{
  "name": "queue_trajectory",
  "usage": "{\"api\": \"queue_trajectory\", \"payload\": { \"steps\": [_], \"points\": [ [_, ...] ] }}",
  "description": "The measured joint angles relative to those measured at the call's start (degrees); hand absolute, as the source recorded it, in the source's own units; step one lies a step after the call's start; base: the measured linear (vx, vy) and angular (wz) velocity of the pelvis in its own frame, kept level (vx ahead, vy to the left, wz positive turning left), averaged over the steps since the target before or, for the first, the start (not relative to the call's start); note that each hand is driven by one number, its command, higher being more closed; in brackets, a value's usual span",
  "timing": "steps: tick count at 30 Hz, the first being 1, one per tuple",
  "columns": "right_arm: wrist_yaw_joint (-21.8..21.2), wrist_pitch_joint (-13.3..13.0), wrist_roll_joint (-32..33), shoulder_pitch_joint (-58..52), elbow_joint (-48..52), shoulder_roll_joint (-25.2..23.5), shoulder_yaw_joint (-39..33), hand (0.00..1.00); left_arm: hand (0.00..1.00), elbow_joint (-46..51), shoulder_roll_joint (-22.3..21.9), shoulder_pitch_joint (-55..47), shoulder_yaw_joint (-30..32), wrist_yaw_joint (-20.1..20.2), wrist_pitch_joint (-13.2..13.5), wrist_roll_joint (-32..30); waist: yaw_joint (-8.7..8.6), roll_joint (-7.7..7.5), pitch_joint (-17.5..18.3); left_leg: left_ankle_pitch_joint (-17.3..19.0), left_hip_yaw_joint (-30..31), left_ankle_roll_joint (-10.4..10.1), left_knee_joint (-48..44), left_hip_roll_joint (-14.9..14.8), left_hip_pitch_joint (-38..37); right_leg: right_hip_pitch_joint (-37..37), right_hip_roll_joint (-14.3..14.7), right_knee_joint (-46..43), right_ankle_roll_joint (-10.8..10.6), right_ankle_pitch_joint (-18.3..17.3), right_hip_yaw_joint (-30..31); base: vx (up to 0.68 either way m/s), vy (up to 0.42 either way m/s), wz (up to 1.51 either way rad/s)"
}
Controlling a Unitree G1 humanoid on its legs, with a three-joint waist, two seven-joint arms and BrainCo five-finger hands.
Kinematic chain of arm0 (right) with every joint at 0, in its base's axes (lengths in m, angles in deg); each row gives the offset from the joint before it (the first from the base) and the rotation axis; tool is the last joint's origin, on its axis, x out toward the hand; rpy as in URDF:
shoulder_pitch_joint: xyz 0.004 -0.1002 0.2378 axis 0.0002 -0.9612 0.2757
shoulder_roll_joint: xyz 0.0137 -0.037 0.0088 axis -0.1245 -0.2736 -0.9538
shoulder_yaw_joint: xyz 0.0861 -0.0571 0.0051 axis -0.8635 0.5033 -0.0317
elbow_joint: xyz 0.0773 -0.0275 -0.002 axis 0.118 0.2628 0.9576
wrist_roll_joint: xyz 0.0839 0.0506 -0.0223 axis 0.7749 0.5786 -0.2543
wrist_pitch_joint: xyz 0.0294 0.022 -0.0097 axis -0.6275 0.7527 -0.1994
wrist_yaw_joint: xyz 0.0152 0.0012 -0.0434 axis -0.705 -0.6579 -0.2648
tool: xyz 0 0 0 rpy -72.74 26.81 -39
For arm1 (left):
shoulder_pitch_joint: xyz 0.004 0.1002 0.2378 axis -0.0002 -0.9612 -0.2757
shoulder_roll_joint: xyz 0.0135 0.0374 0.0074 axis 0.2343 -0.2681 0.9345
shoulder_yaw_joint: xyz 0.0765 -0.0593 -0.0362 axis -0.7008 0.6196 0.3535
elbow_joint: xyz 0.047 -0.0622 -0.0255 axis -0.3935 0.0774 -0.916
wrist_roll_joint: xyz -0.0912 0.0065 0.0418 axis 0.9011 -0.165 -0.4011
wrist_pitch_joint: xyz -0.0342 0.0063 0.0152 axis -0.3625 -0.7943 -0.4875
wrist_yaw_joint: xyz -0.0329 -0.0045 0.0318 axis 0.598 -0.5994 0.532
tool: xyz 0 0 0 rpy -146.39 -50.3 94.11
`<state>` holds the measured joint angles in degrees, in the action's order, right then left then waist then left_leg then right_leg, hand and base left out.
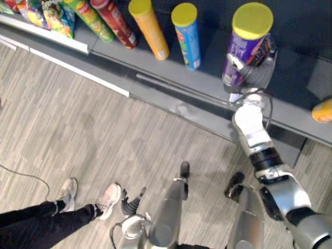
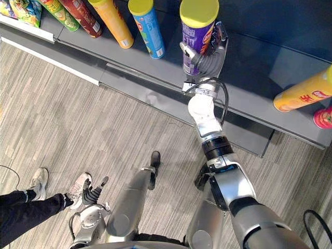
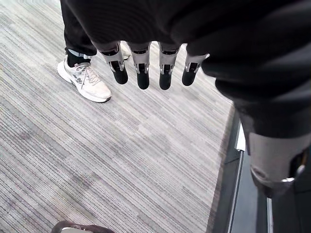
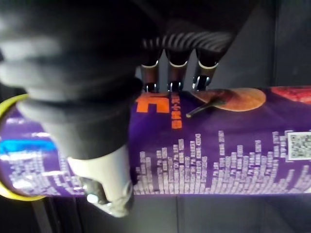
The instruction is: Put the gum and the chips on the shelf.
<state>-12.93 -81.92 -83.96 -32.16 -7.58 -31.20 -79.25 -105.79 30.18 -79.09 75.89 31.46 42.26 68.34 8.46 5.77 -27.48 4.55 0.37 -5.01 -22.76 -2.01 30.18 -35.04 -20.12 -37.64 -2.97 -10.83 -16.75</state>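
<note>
A purple chips can [image 1: 246,49] with a yellow lid is held upright just above the dark grey shelf [image 1: 171,67]. My right hand [image 2: 210,59] is shut on it: the thumb lies across the can's front and the fingers [image 4: 170,73] wrap round its far side. The can's purple label [image 4: 218,145] lies just past those fingers in the right wrist view. My left hand [image 1: 129,205] hangs low by the floor at the lower left, holding nothing, and its fingers [image 3: 141,63] are straight.
Left of the purple can stand a blue can [image 1: 187,36], an orange can [image 1: 149,28], a red can [image 1: 115,21] and a green can [image 1: 91,18], with snack bags [image 1: 57,15] beyond. An orange can [image 2: 303,93] stands at the right. A person's white shoes [image 1: 67,194] stand near my left hand.
</note>
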Motion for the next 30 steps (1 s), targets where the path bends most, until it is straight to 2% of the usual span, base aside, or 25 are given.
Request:
{"api": "queue_trajectory", "payload": {
  "steps": [7,11,19,21,24,28,30],
  "points": [
    [1.37,-0.26,0.02,2.13,-5.02,2.55,1.74,1.00,0.00,0.12,-0.03,0.04,-1.59,-0.08,1.08,0.20,0.21,1.30,-0.56,0.13,-0.59,-0.07,-1.62,-0.55,2.75,-3.03,0.37,-0.94,0.03,0.02,0.65,0.01,-0.021,-0.05],
    [2.51,-0.43,-0.01,2.67,-6.06,4.41,1.74,1.00,0.00,0.72,-0.23,0.04,-2.14,-0.27,1.33,0.38,1.08,2.28,-0.94,0.74,-1.04,-0.04,-2.85,-0.87,3.88,-4.25,0.61,-1.68,0.12,-0.04,1.17,0.01,-0.013,-0.07],
    [4.30,-2.04,-0.09,4.80,-8.64,6.20,1.80,1.00,0.00,1.45,-0.20,0.03,-3.56,-0.53,1.70,0.85,1.84,2.66,-1.08,1.25,-1.10,-0.14,-4.74,-1.16,6.84,-6.91,0.80,-2.57,0.14,-0.03,1.47,0.01,0.000,-0.01],
    [5.30,-2.99,-0.10,5.82,-9.93,6.75,1.77,1.00,0.00,1.91,-0.08,0.03,-4.17,-0.57,1.71,0.86,2.48,2.70,-1.05,1.36,-1.22,-0.15,-5.22,-1.34,7.65,-7.70,0.98,-2.69,0.15,-0.03,1.64,0.02,0.000,-0.04],
    [5.30,-3.73,-0.10,7.45,-9.95,8.12,1.81,1.00,0.00,2.28,-0.26,0.04,-4.39,-0.62,1.73,0.91,2.87,3.26,-1.32,1.43,-1.19,-0.14,-5.82,-1.35,9.04,-8.98,0.90,-3.20,0.15,-0.03,1.73,0.00,0.000,0.00],
    [5.24,-4.59,-0.10,7.73,-10.10,8.38,1.83,1.00,0.00,2.27,-0.40,0.07,-4.47,-0.62,1.85,0.91,2.94,3.56,-1.47,1.43,-1.34,-0.14,-5.91,-1.35,9.22,-9.46,0.88,-3.50,0.17,-0.04,1.95,0.02,-0.002,-0.01],
    [5.32,-5.94,-0.10,7.73,-10.56,8.61,1.87,1.00,0.00,2.22,-0.40,0.04,-4.58,-0.63,2.26,0.91,2.90,3.75,-1.55,1.55,-1.37,-0.13,-6.36,-1.44,9.59,-9.76,0.98,-3.63,0.18,-0.04,2.08,0.00,0.000,0.00]
  ]
}}
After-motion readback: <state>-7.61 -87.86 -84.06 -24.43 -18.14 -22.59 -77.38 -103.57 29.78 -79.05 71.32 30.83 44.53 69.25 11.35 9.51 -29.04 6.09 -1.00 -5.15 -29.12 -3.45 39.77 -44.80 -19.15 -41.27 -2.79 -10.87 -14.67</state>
